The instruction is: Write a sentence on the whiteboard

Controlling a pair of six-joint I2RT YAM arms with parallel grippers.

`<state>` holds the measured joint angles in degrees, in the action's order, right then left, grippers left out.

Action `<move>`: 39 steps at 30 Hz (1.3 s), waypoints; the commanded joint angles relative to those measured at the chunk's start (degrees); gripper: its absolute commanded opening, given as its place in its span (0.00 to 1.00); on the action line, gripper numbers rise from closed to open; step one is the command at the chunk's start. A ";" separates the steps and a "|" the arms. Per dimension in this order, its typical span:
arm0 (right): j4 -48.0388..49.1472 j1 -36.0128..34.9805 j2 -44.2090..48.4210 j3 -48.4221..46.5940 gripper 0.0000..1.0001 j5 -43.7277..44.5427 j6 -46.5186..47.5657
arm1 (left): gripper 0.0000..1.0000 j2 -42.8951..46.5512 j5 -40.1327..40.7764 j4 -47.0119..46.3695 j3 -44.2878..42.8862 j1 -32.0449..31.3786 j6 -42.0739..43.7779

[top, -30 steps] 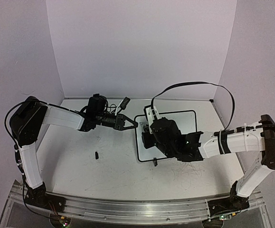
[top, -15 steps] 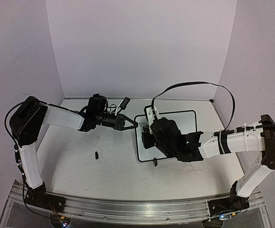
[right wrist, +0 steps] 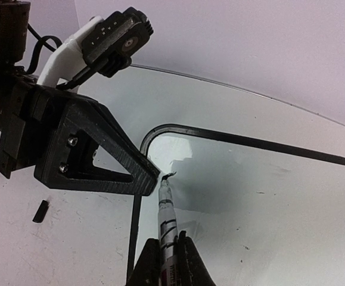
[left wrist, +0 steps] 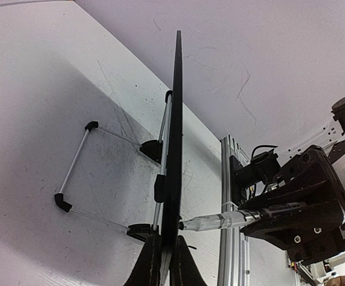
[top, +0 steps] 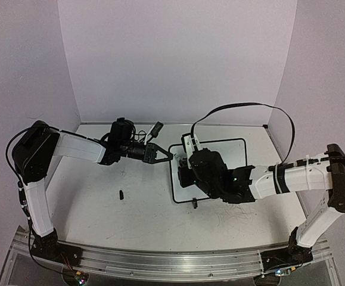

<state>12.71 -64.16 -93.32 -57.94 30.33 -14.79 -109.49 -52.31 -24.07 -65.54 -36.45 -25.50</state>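
The whiteboard stands propped on the table, with a thin black frame and rounded corners. My left gripper is shut on its left edge. In the left wrist view the board shows edge-on between the clamped fingers. My right gripper is shut on a marker whose tip touches the board near its top-left corner. A short black stroke lies at the tip; no readable sentence shows. The marker also meets the board in the left wrist view.
A small black marker cap lies on the table left of the board; it also shows in the right wrist view. The board's wire stand juts out behind it. Walls enclose the table on three sides.
The right gripper with the marker has shifted very slightly over the board. The left arm and the board have not moved.
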 commanded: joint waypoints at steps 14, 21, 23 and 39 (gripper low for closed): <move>-2.33 -1.86 1.71 3.26 0.00 -0.61 -4.33 | 0.00 0.97 -1.20 -1.31 -0.03 -0.44 -1.13; -2.61 -2.50 1.67 3.53 0.00 -0.86 -5.36 | 0.00 0.90 -1.18 -1.33 -0.03 -0.47 -1.13; -2.63 -2.56 1.64 3.48 0.00 -0.95 -5.43 | 0.00 0.85 -1.24 -1.33 -0.03 -0.47 -1.13; 1.21 0.59 6.31 1.78 0.00 -2.00 -1.91 | 0.00 0.68 -1.21 -1.30 -0.03 -0.47 -1.13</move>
<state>11.49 -65.31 -87.58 -54.96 28.83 -18.08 -109.49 -52.36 -24.09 -65.54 -36.45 -25.47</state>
